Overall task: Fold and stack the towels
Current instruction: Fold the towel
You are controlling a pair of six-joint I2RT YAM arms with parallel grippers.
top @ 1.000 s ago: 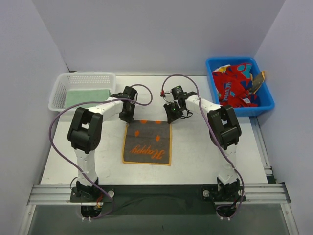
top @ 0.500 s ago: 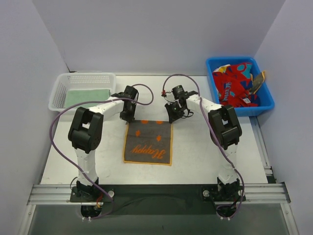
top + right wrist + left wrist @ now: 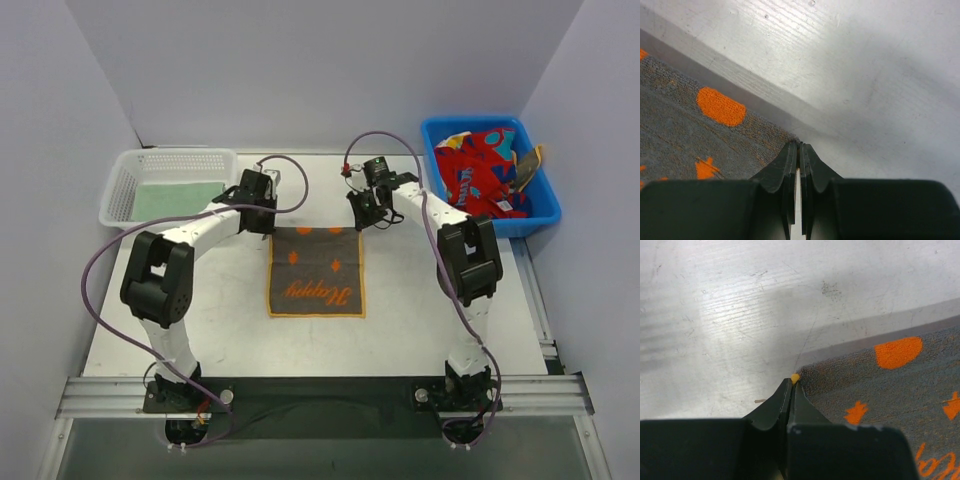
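Both clamped grippers (image 3: 791, 385) (image 3: 799, 146) hide far corners of the grey towel (image 3: 316, 272).

Grey towel (image 3: 316, 272) with orange trim lies in the middle of the table (image 3: 210, 335) with its far edge lifted. Left hand (image 3: 264, 224) is at its far left corner, right hand (image 3: 362, 220) at its far right corner. At the table's far left corner, a white mesh basket (image 3: 118, 190) holds a pale green towel (image 3: 180, 198). At the far right corner, a blue bin (image 3: 541, 212) holds red towels (image 3: 478, 170).
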